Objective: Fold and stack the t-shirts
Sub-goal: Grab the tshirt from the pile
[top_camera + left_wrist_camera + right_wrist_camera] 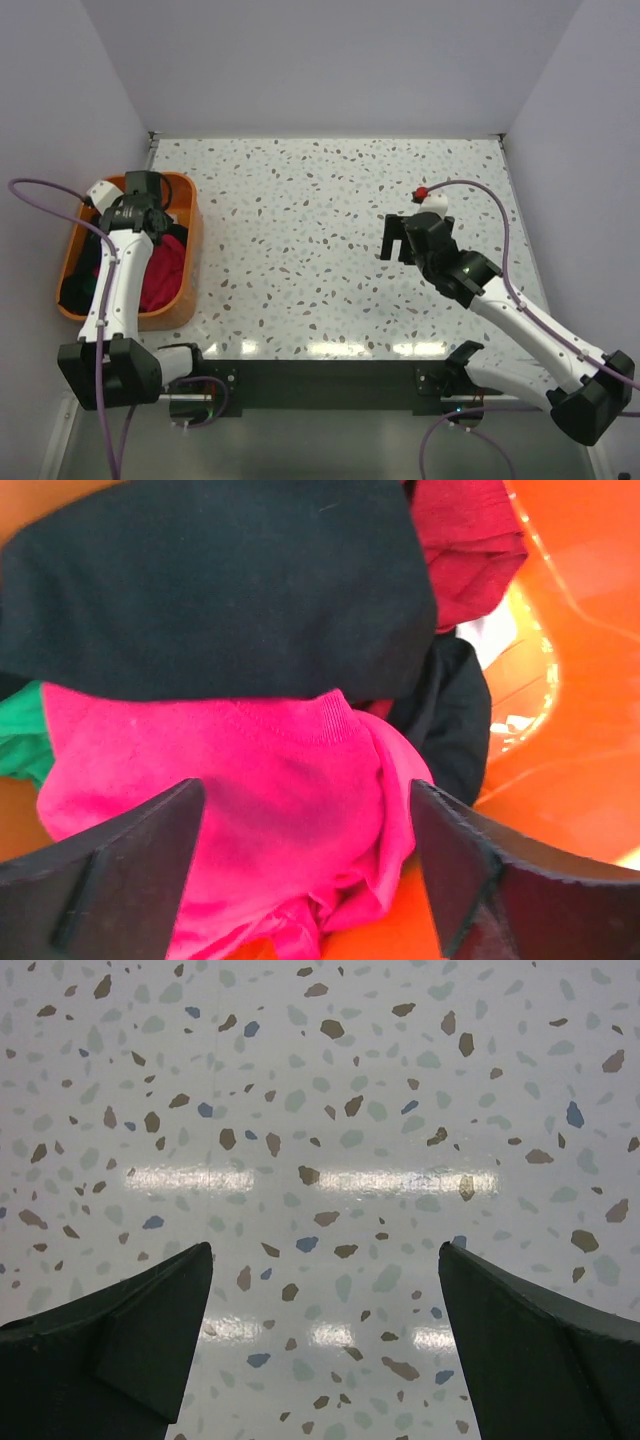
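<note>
1. The t-shirts [165,270] were seen heaped, unfolded, in the orange tub [192,225] at the left edge of the top view. None had been laid out on the table [300,200].
2. In the left wrist view the black shirt [220,580] was spread across the upper part of the frame. The crimson-pink shirt [250,770] was bunched just below it at centre and partly overlapped by it. A dark red shirt [465,540] was shown at upper right, and a sliver of green shirt [18,730] at the left edge.
3. The cloth was judged soft, light and limp. It could be expected to sag and drape once lifted, and a neighbouring shirt might be dragged along where the layers overlapped.
4. A hold was judged best taken on the raised, bunched pink cloth at lower centre, not on a flat layer.
5. The left gripper [305,800] was found spread wide with nothing held, one finger at each side of the pink bundle. Whether the cloth was touched could not be told.
6. The right gripper [325,1250] was likewise spread wide with nothing held. It was poised over bare table at right of centre in the top view, well apart from the tub.
</note>
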Controlling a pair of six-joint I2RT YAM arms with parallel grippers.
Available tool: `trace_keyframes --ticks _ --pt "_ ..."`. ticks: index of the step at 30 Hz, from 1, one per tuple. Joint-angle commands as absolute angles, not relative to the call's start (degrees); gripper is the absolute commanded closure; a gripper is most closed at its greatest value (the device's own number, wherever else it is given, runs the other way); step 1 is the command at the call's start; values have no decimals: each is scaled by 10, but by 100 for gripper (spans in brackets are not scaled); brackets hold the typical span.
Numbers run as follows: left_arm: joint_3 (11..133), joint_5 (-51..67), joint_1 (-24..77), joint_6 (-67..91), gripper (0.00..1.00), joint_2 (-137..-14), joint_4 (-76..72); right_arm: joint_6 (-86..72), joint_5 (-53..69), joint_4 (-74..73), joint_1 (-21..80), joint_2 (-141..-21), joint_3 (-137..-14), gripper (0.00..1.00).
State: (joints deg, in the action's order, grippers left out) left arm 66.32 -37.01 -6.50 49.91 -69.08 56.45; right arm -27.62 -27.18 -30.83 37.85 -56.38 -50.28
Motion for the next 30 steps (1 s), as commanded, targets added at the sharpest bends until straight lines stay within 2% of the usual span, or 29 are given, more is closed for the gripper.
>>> trace_keyframes --ticks 1,5,7,9,10,11,12,18,24,27,30 --pt "646 -340 -83 475 15 -704 516 -261 -265 -287 380 -576 -519 1" --pt "637 -324 -84 474 17 -736 497 -263 -270 -294 380 -586 -522 1" --pt "633 -323 -85 477 23 -752 494 -266 -271 -297 380 -588 -522 1" --pt "630 -319 -85 474 54 -764 486 -266 -268 -301 380 -587 -522 1" --pt "632 -315 -85 473 64 -765 485 -266 -267 -301 380 -585 -522 1" --pt "635 -314 -85 473 90 -766 486 -266 -268 -301 380 -584 -520 1" --pt "640 -310 -86 468 100 -765 488 -266 -268 -301 380 -582 -521 1" --pt "693 -288 -84 441 100 -699 495 -268 -255 -293 380 -573 -518 1" --pt "758 -176 -85 389 100 -612 397 -270 -255 -296 380 -571 -527 1" --pt "815 -113 -85 374 100 -607 355 -265 -253 -291 380 -562 -528 1" --pt "924 -70 -85 373 100 -630 335 -265 -265 -290 380 -553 -528 1"
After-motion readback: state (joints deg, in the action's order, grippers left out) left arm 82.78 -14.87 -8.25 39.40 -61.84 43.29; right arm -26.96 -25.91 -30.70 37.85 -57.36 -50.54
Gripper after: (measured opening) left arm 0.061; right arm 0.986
